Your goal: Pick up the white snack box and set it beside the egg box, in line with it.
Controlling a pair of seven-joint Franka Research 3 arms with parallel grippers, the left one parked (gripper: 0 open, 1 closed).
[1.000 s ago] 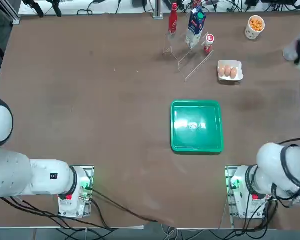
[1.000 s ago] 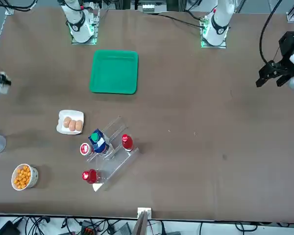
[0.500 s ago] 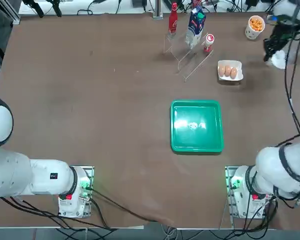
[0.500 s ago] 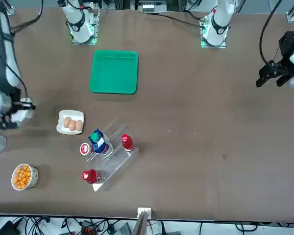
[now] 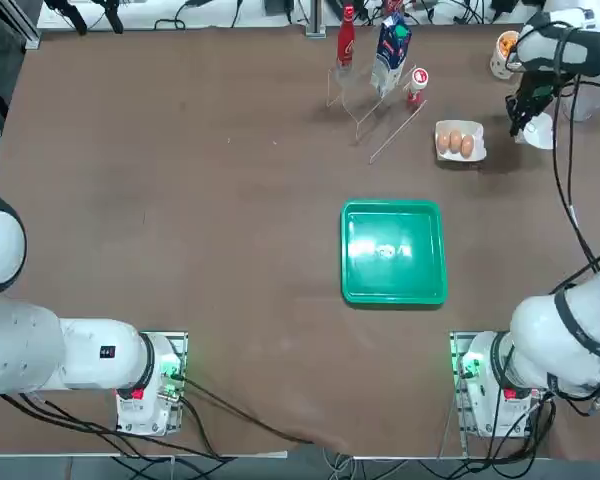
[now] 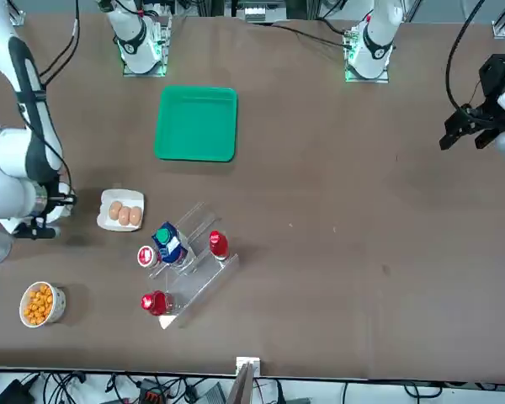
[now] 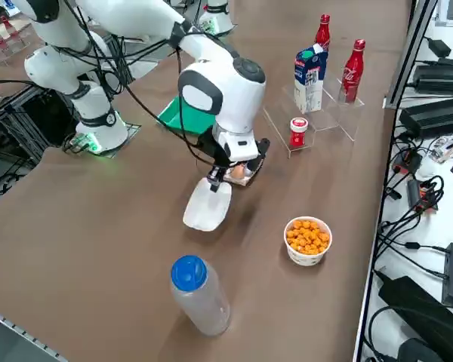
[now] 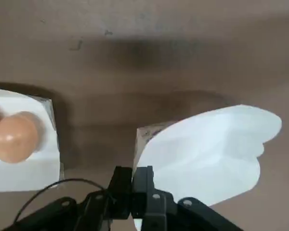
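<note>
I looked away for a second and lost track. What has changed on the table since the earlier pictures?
The right gripper, jaws shut on the white snack box, has carried it in from the table's right edge to just beside the egg box, on the side away from the bottle rack. The egg box, green tray, snack cup and rack bottles have stayed put.

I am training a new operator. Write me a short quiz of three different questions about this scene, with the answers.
1. True or false: the right gripper is shut on the white snack box.
2. What fills the round white cup?
3. The egg box lies: A) inside the green tray; B) on the table, between the snack box and the clear rack.

Key: 1 true; 2 orange snacks; 3 B.
</note>
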